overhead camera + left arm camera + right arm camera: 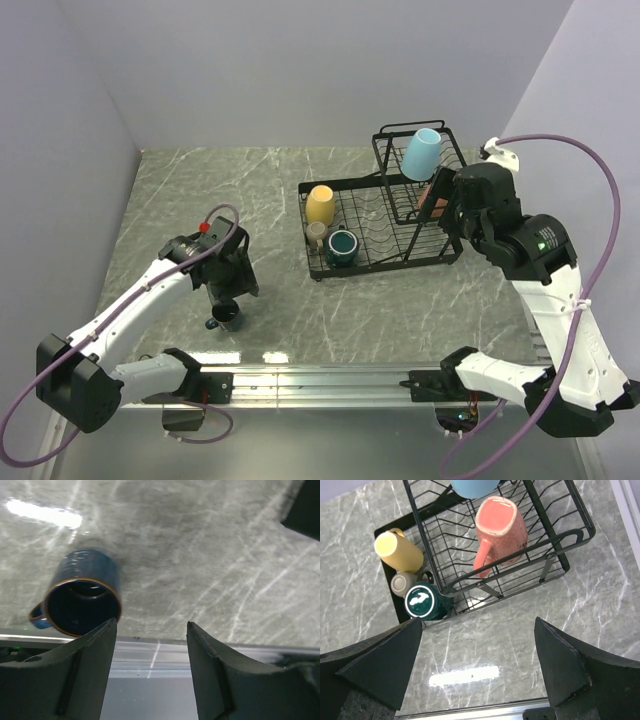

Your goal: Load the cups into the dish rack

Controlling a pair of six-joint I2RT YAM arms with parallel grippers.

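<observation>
The dark navy mug (229,317) stands upright on the table near the front rail. In the left wrist view the navy mug (82,597) sits just left of my left finger, outside the jaws. My left gripper (227,288) (150,625) is open and empty above it. The black wire dish rack (335,268) (385,530) holds the yellow mug (320,205) (400,550), olive-tan mug (316,233) (401,583) and dark green mug (343,247) (424,601) on its lower tray. The light blue mug (422,153) (472,486) and salmon-pink mug (436,200) (500,527) lie in the upper basket. My right gripper (450,212) (477,622) is open and empty, just near of the upper basket.
Lavender walls close in the left, back and right of the grey marble table (200,190). A metal rail (320,380) runs along the near edge by the arm bases. A purple cable (600,200) loops above the right arm.
</observation>
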